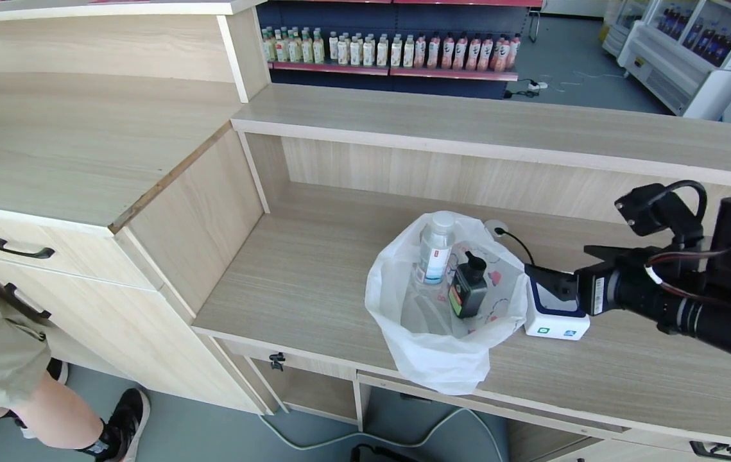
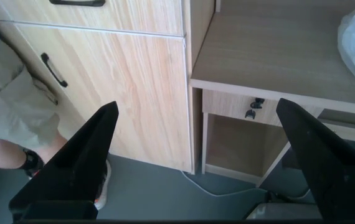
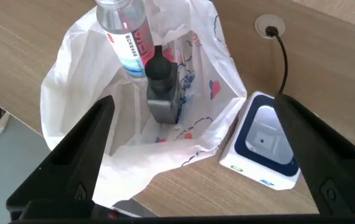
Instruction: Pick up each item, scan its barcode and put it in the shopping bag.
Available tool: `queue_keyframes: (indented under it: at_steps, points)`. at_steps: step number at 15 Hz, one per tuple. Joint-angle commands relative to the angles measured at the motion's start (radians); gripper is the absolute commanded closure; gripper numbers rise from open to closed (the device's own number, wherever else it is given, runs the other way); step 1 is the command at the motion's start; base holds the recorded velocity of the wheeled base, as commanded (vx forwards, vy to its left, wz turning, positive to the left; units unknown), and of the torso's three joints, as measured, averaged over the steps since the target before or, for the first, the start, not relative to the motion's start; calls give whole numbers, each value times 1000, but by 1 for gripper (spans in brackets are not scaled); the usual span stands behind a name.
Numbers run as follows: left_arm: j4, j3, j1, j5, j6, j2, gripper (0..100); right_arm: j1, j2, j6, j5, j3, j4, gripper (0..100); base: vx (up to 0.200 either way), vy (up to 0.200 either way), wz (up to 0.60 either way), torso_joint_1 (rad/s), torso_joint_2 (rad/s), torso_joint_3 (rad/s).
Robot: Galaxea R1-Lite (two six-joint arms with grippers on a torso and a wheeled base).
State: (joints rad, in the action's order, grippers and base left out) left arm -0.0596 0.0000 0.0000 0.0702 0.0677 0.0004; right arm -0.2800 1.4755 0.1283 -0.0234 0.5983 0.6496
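Right gripper (image 3: 195, 102): nearest, at the right of the counter, hovering just over the scanner and facing the bag; jaws spread wide, nothing between them.
Left gripper (image 2: 197, 106): high, off the near left corner of the counter, facing the cupboard front; jaws likewise spread and empty.
Thin white plastic shopping bag (image 1: 442, 346): stands mid-counter at the near edge with its mouth gaping; the near side sags over the edge.
Clear plastic water bottle with a white cap (image 1: 434, 253): inside the bag, upright at the far side.
Squat dark bottle with a black pump top (image 1: 468, 289): inside the bag, just right of the clear bottle, tilted.
White-and-blue box scanner (image 1: 554, 324): touching the bag's right side, with a black cable (image 1: 519, 244) running to the far side.
Pale wooden counter (image 1: 314, 276): bears all of this.
Handling, bag: likely light, limp and slippery film; best gathered at the rim.
Handling, bottles: probably stiff and smooth; take the clear one around its body, the dark one across its flat sides, below the pump.
Progress: both items look bagged.
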Motion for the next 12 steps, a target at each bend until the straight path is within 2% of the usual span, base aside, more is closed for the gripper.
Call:
queue_keyframes:
  at_steps: [1, 2, 6, 10, 12]
  points:
    - [0, 0, 0, 0, 0, 0, 0, 19, -402, 56, 103, -34, -298, 0, 0, 0, -600, 2, 7, 2]
    - [0, 0, 0, 0, 0, 0, 0, 19, -434, 48, 135, -49, -324, 0, 0, 0, -600, 2, 7, 7]
    - [0, 0, 0, 0, 0, 0, 0, 38, -503, -12, 143, -109, -320, 0, 0, 0, 0, 0, 0, 0]
    - [0, 0, 0, 0, 0, 0, 0, 119, -552, -41, 142, -150, -323, 0, 0, 0, 0, 0, 0, 0]
    - [0, 0, 0, 0, 0, 0, 0, 130, -613, -73, 148, -190, -329, 0, 0, 0, 0, 0, 0, 0]
